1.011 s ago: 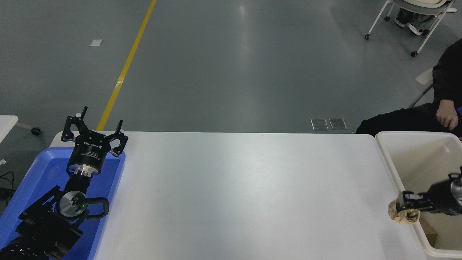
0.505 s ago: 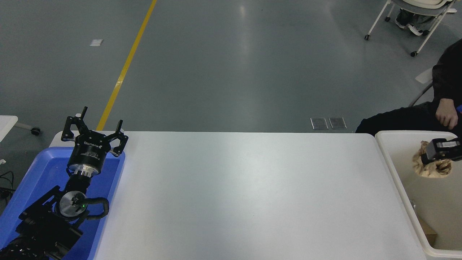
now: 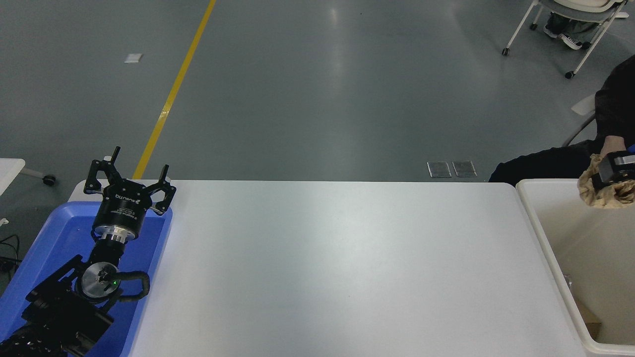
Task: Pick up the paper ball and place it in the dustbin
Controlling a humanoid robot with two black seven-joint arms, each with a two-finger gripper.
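My right gripper (image 3: 606, 177) comes in from the right edge, shut on the tan wrinkly paper ball (image 3: 595, 191). It holds the ball in the air above the far rim of the cream-white dustbin (image 3: 545, 238), which stands at the table's right end. Most of the right arm is out of the picture. My left gripper (image 3: 130, 176) is open and parked at the lower left, over the blue tray.
A shallow blue tray (image 3: 44, 248) lies at the table's left end under the left arm. A person in dark clothes sits at the far right, one hand (image 3: 611, 145) just behind the gripper. Something brown (image 3: 590, 325) lies on the dustbin's floor. A wheeled chair (image 3: 565, 25) stands beyond.
My right gripper has carried the paper ball from the dustbin's near left rim up and away, over the bin, to above its far rim. The left arm has not moved.
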